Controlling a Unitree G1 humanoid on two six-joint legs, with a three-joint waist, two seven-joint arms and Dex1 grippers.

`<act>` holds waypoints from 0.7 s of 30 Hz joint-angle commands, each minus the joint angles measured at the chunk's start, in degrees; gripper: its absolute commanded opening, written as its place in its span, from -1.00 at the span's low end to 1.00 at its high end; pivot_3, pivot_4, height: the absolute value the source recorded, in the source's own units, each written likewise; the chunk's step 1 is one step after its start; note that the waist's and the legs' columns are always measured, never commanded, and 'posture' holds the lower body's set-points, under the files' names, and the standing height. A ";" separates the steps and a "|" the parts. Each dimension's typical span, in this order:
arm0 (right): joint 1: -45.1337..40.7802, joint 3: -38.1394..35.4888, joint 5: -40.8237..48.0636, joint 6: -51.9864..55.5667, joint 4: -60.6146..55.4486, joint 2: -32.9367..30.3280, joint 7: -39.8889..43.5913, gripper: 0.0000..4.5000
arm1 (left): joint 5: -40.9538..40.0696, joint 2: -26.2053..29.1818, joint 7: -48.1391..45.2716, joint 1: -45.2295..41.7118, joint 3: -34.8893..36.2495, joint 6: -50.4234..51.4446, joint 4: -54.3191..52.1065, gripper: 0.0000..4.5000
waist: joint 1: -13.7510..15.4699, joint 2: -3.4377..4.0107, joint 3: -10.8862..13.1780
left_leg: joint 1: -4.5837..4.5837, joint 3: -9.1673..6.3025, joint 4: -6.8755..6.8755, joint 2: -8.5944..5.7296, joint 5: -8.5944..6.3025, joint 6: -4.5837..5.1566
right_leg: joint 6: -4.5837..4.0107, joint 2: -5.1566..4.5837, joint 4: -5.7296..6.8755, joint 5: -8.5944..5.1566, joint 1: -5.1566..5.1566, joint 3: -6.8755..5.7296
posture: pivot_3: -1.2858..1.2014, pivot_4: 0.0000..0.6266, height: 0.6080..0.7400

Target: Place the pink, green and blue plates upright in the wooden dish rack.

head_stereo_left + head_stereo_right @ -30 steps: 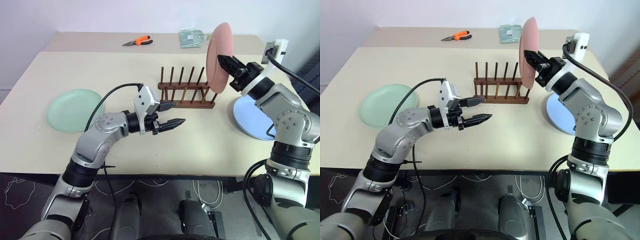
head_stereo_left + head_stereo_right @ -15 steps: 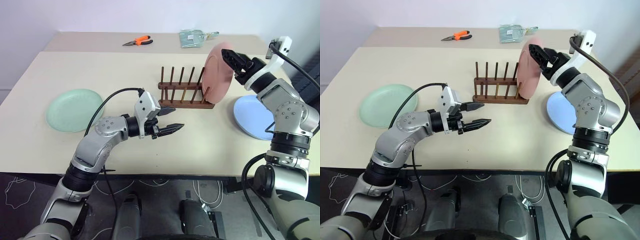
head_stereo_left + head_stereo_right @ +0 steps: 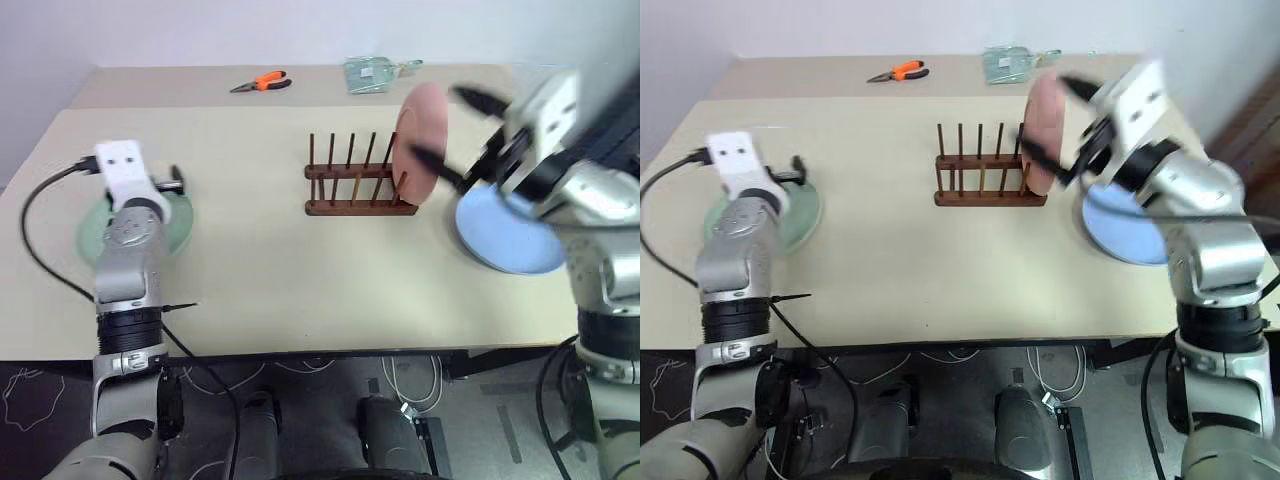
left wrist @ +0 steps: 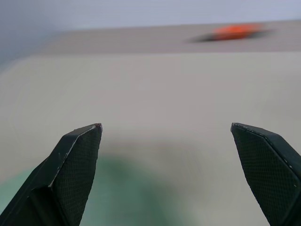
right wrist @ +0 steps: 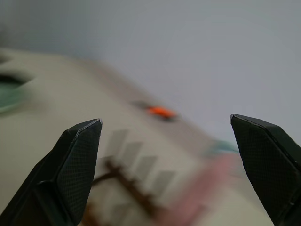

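The pink plate (image 3: 420,140) stands on edge at the right end of the wooden dish rack (image 3: 358,180), between the last pegs and leaning slightly, with nothing holding it. So the first of the three plates looks done.

The right gripper (image 3: 462,135) is just beside that plate, its two black fingers spread wide with empty air between them; it grips nothing. Below it, the blue plate (image 3: 505,235) lies flat on the table (image 3: 300,270), near the rack's right end.

Over on the far left, the green plate (image 3: 135,225) also lies flat, well apart from the rack. The left gripper (image 4: 169,176) sits right over it with its fingers fully open and empty, and the wrist view shows green just beneath the tips. To my eye, the step in hand is picking up the green plate.

The next move, I'd say, calls for lowering those fingers onto the plate's near rim, pinching it firmly, tipping it upright and carrying it across to a free slot left of the pink one. The rim is low and the plate lies flat, so getting a finger beneath the edge looks like the tricky part.

Orange pliers (image 3: 262,83) and a clear packet (image 3: 372,74) lie at the back of the table, out of the way.
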 commanded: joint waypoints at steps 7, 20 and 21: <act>4.02 11.26 -5.35 -1.09 -5.50 3.75 4.59 0.98 | -8.61 -6.47 11.21 2.02 18.84 11.52 -8.94 1.00 | 2.23 -0.31 -0.04 | 0.02 -0.01 0.14 0.00 0.11 -0.10 | -0.24 0.00 -0.02 0.11 0.04 -0.01 | 0.03 -0.52 1.00; 4.11 11.79 -9.85 -0.57 -3.55 7.69 2.95 1.00 | -21.11 -11.30 15.26 -1.16 27.33 16.09 -7.91 -0.69 | 2.18 -0.40 -0.06 | 0.03 -0.02 0.10 0.00 0.12 -0.09 | -0.22 0.01 -0.04 0.13 0.05 -0.03 | 0.03 -0.52 1.00; 3.93 11.71 -9.86 -0.23 -3.56 7.67 3.03 1.00 | -20.53 -10.29 12.90 -1.15 25.02 14.50 -7.96 -0.90 | 2.18 -0.40 -0.06 | 0.03 -0.02 0.10 0.00 0.12 -0.09 | -0.22 0.01 -0.03 0.13 0.03 -0.03 | 0.03 -0.52 1.00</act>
